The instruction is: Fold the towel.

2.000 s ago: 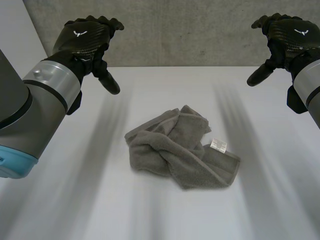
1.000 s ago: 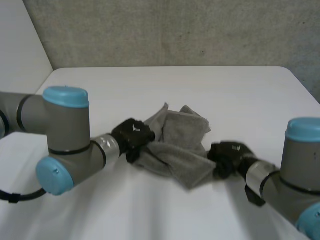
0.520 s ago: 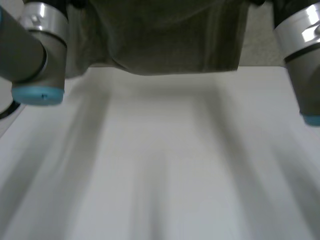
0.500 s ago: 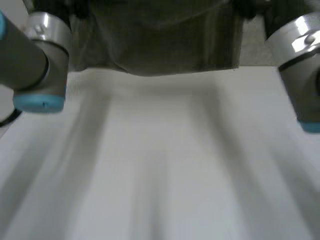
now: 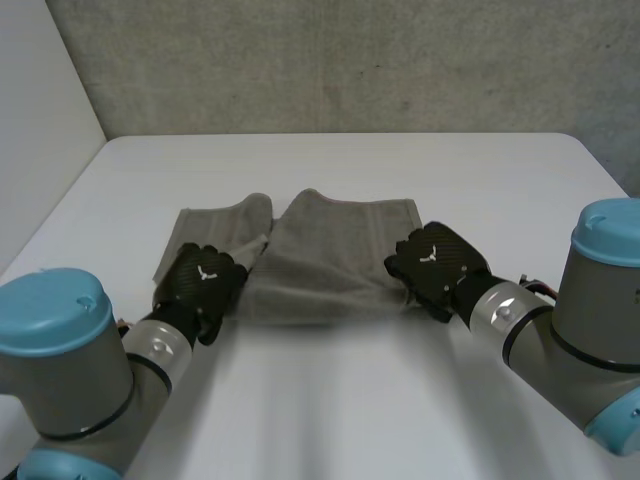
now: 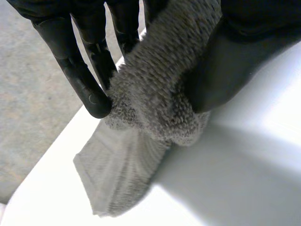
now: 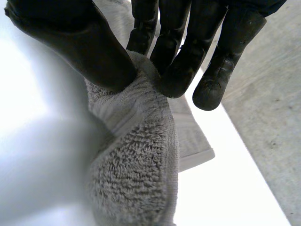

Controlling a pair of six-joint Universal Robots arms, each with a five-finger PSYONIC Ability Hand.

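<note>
Both hands grip the grey towel (image 5: 330, 260), which lies spread but rumpled, with the white table (image 5: 330, 420) beneath it. Left hand (image 5: 200, 285): thumb and fingers pinch the towel's near left corner. Right hand (image 5: 435, 265): thumb and fingers pinch the towel's near right corner, bunching the cloth.

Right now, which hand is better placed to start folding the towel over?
Probably the right. The right hand pinches the towel at its near right corner, where the cloth is bunched in the grip but smoother beyond it. The left hand pinches its corner too, but that side is creased and bunched.
</note>
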